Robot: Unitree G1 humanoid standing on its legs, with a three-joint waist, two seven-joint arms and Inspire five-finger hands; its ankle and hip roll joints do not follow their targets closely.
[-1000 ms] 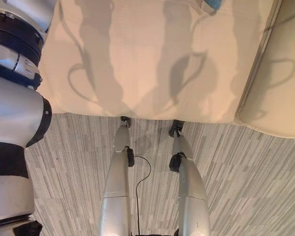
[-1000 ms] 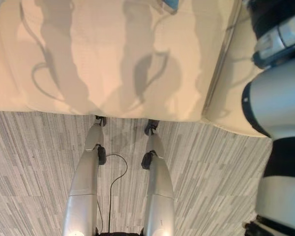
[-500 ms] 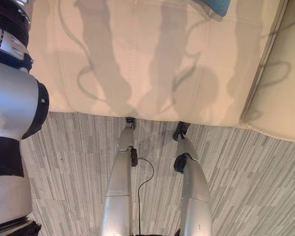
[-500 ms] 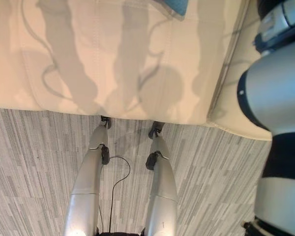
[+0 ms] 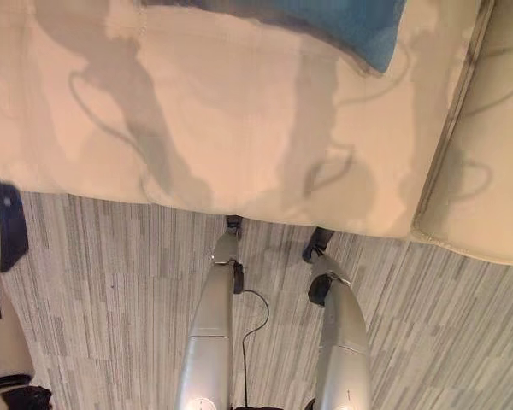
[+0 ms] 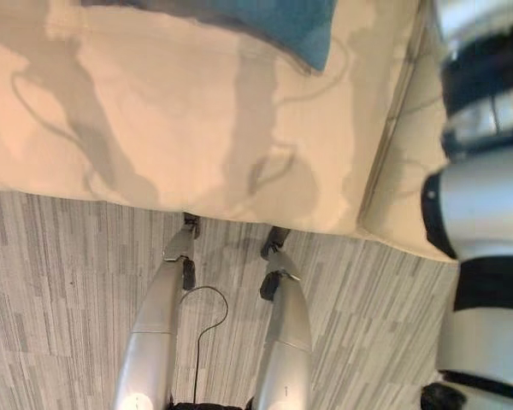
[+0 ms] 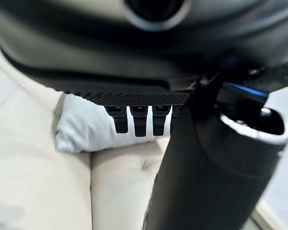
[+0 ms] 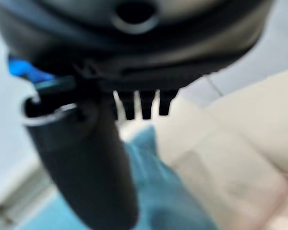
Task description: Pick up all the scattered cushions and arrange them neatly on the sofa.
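We see the blue cushion (image 5: 325,21) lying on the sofa (image 5: 197,128) seat, toward its right end. It lies just past our right hand (image 8: 81,158), the nearer one. A pale cushion (image 7: 86,127) rests in the seat corner beyond our left hand (image 7: 206,177); both hands are relaxed, holding nothing.

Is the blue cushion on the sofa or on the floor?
On the sofa. The blue cushion lies flat on the cream sofa seat, not on the striped floor below.

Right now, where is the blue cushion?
The blue cushion lies on the cream sofa, at the far edge of the seat in both eye views, toward the robot's right.
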